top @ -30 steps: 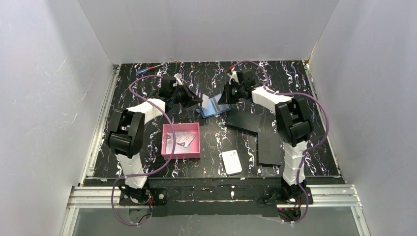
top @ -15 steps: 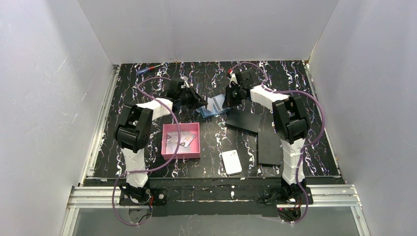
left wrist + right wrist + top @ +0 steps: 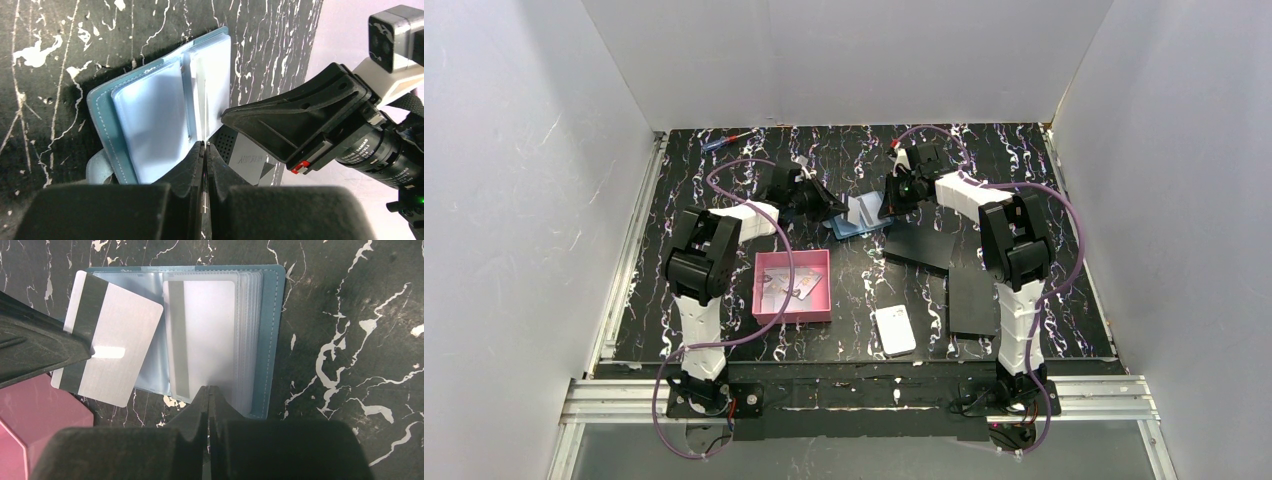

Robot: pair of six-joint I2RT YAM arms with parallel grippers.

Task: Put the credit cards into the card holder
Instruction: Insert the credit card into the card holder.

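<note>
The teal-blue card holder [image 3: 272, 340] lies open on the black marbled table, its clear sleeves facing up; it sits mid-back in the top view [image 3: 849, 226]. One striped credit card [image 3: 207, 325] is inside a sleeve. My left gripper [image 3: 205, 145] is shut on a second credit card [image 3: 115, 347], holding it over the holder's left half. My right gripper [image 3: 208, 388] is shut, its tips pinching the near edge of the holder's sleeves. In the top view the left gripper [image 3: 829, 207] and right gripper [image 3: 890, 200] flank the holder.
A pink tray [image 3: 792, 255] with more cards in it stands in front of the left gripper. A white rounded block [image 3: 895, 330] lies near the front. Two flat black rectangles [image 3: 921, 243] [image 3: 973, 298] lie beside the right arm. A small pen-like thing [image 3: 724, 141] rests at the back left.
The left gripper carried its card to the right, over the holder's left half. The right gripper closed on the holder's sleeves.
</note>
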